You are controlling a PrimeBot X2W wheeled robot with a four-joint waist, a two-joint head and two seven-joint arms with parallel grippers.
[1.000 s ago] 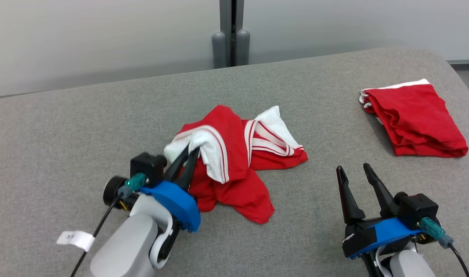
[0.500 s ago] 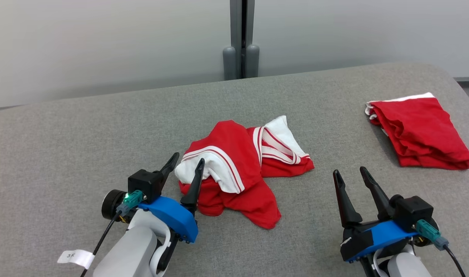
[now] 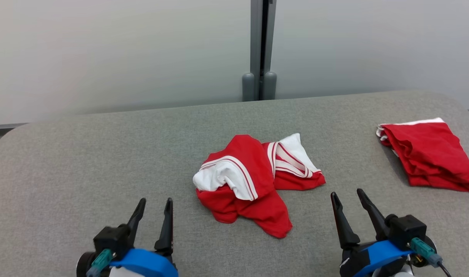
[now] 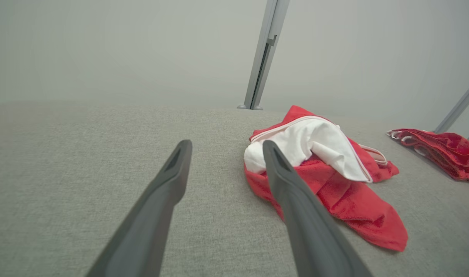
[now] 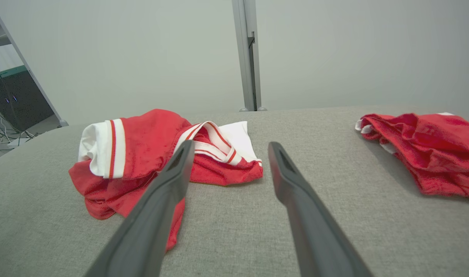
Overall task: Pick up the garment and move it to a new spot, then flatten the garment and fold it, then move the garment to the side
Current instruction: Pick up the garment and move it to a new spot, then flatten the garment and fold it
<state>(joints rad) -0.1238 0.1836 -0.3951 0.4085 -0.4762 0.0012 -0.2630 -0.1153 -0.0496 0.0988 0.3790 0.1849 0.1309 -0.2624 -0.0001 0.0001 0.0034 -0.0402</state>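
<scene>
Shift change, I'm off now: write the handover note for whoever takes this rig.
The left gripper: jaws open, empty, short of the cloth. The right gripper: jaws open, empty.
The crumpled garment lies in a heap on the middle of the grey table, unheld; the folded garment sits at the far right.
Done: nothing flattened or folded on the heap yet.
Left: flatten, fold, move it aside.
</scene>
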